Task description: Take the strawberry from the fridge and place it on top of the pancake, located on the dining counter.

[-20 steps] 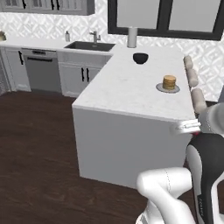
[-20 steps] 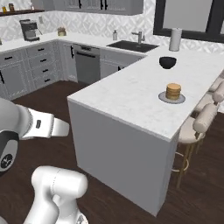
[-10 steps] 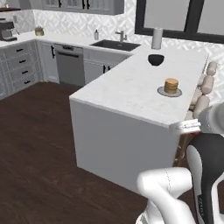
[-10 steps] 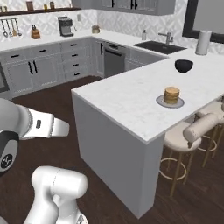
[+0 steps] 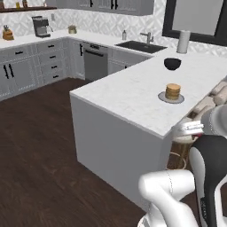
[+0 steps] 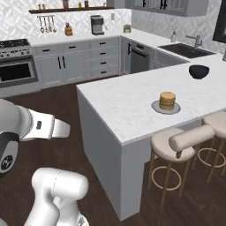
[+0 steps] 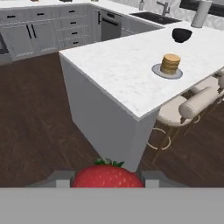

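Gripping the strawberry (image 7: 107, 176) between its two finger tips, the claw (image 7: 107, 180) sits well short of the table (image 7: 127, 70), the red berry with its green leaves pressed between the dark tips at the bottom of the hand view. The berry is clamped at the claw's middle, a tip on each side of it.

Ahead of the claw stands the white marble table on its plain grey base, its near corner pointing toward the berry over dark wood floor (image 7: 39, 127). The pancake (image 7: 170, 64), a short golden stack on a grey plate (image 7: 158, 70), rests near the table's right edge, well apart from the claw and the berry. From the left base view the pancake (image 5: 173, 91) lies close to that same edge of the table (image 5: 128, 95); from the right base view the stack (image 6: 167, 100) sits on the table (image 6: 119, 101) just above two padded stools (image 6: 190, 141). A black bowl (image 7: 181, 35) stands farther back on the table, beyond the pancake, toward the far edge. A sink (image 5: 141, 46) is set in the wall counter behind, and a coffee machine (image 6: 97, 24) stands in the far corner of the kitchen.
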Motion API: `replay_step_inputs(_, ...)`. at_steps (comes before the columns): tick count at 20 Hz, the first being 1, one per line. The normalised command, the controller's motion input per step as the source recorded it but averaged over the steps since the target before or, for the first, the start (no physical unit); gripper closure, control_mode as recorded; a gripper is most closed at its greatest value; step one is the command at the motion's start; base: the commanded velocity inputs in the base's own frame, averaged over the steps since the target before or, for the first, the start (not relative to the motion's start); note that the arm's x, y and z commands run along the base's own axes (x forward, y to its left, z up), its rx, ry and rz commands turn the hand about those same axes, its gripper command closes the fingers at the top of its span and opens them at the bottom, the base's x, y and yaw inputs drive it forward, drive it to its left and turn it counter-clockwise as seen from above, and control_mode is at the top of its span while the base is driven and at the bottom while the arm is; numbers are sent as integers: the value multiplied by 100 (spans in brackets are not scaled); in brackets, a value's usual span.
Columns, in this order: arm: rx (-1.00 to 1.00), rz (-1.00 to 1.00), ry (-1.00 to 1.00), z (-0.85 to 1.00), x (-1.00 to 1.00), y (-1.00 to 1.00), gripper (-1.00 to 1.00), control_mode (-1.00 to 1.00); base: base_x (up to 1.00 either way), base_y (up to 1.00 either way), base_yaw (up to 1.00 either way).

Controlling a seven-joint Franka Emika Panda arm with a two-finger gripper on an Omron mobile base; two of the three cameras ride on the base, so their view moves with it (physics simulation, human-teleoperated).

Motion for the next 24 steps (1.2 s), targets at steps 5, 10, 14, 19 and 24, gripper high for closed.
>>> replay_step_inputs(5, 0, 0, 0, 0, 0, 0, 100, 100, -2, -100, 39)
replay_step_inputs(10, 0, 0, 0, 0, 0, 0, 100, 100, 0, -100, 42)
replay_step_inputs(14, 0, 0, 0, 0, 0, 0, 100, 100, 0, -100, 43)
replay_step_inputs(19, 0, 0, 0, 0, 0, 0, 100, 100, 0, -100, 42)
replay_step_inputs(24, 0, 0, 0, 0, 0, 0, 100, 100, 0, -100, 44)
